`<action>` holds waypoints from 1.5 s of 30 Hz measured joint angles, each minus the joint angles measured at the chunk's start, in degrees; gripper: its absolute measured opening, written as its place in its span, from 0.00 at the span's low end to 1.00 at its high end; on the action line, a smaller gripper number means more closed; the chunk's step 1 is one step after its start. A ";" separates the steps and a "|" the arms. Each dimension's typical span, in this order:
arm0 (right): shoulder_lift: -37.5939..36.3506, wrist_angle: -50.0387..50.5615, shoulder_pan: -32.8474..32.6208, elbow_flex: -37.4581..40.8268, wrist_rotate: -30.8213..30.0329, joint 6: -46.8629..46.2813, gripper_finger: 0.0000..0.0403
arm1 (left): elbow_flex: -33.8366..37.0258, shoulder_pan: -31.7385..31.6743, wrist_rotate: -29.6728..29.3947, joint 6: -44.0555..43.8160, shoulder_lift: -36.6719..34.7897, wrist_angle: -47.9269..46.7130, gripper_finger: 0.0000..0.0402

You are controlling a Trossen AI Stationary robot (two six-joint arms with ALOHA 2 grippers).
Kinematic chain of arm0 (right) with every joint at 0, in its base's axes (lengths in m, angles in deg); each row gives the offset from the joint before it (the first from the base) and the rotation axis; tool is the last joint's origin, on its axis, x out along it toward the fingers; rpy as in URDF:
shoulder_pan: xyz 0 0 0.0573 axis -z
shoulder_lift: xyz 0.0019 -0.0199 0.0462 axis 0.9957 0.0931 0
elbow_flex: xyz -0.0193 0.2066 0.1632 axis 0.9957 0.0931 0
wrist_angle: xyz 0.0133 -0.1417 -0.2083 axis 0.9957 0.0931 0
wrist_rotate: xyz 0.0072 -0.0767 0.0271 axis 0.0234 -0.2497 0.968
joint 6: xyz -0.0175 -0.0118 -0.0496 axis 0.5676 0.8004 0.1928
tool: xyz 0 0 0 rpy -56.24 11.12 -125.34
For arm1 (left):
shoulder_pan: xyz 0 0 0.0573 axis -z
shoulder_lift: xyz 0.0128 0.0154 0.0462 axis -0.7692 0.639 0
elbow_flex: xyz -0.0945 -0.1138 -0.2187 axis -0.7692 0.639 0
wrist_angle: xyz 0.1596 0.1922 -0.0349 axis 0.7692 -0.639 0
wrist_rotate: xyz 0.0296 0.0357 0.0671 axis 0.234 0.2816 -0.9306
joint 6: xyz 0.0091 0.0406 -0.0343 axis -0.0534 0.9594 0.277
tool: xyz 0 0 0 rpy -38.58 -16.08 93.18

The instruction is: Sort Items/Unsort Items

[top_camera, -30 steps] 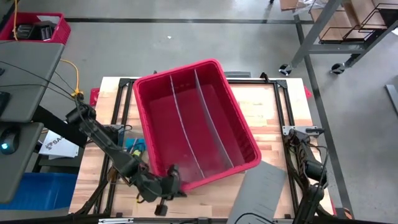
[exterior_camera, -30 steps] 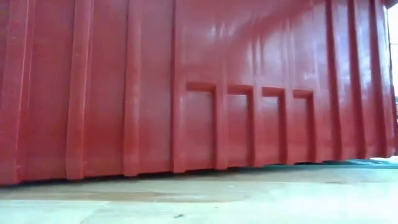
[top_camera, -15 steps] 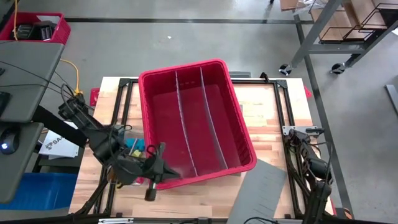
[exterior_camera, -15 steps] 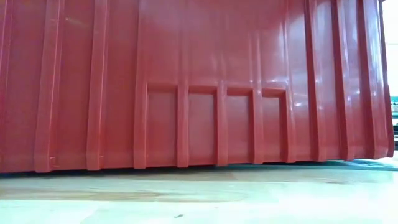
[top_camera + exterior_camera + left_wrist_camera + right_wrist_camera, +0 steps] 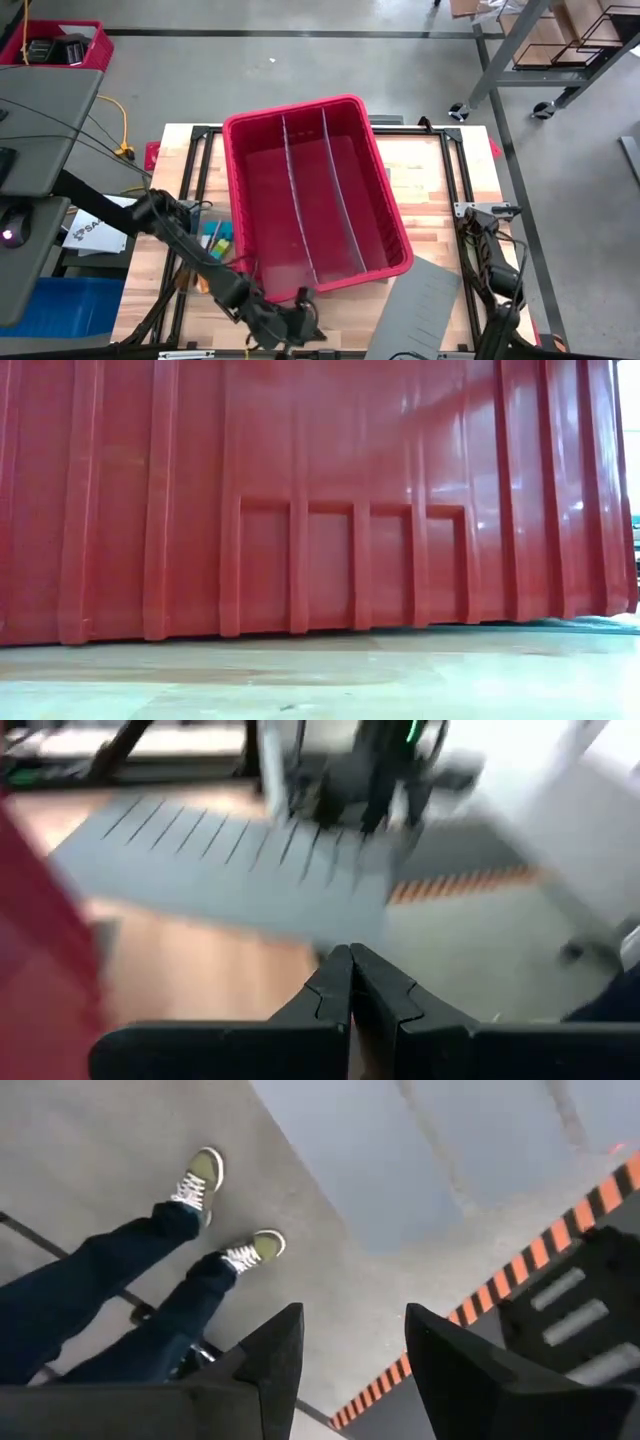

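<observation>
Left jaws clenched empty by my red bin.
My left gripper (image 5: pixel 297 325) sits just off the bin (image 5: pixel 310 195); items (image 5: pixel 215 238) lie behind it on the desk (image 5: pixel 430 185). Right gripper (image 5: pixel 345 1355) moving, jaws released.

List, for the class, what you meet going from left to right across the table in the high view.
Small coloured items → left tool, shut, at the front edge → red bin → grey sheet → right arm.
</observation>
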 joint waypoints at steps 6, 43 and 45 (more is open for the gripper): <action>0.94 3.71 0.02 0.04 0.43 -1.24 0.41 | 1.04 -1.14 4.35 -2.18 5.06 1.04 0.00; 0.47 -9.40 2.57 8.90 -5.82 -1.69 0.41 | 1.03 -2.45 8.40 -1.24 0.96 -19.57 0.00; 0.26 -10.04 2.58 8.77 -8.08 -1.57 0.41 | 1.11 -2.44 7.56 -1.16 0.96 -20.12 0.00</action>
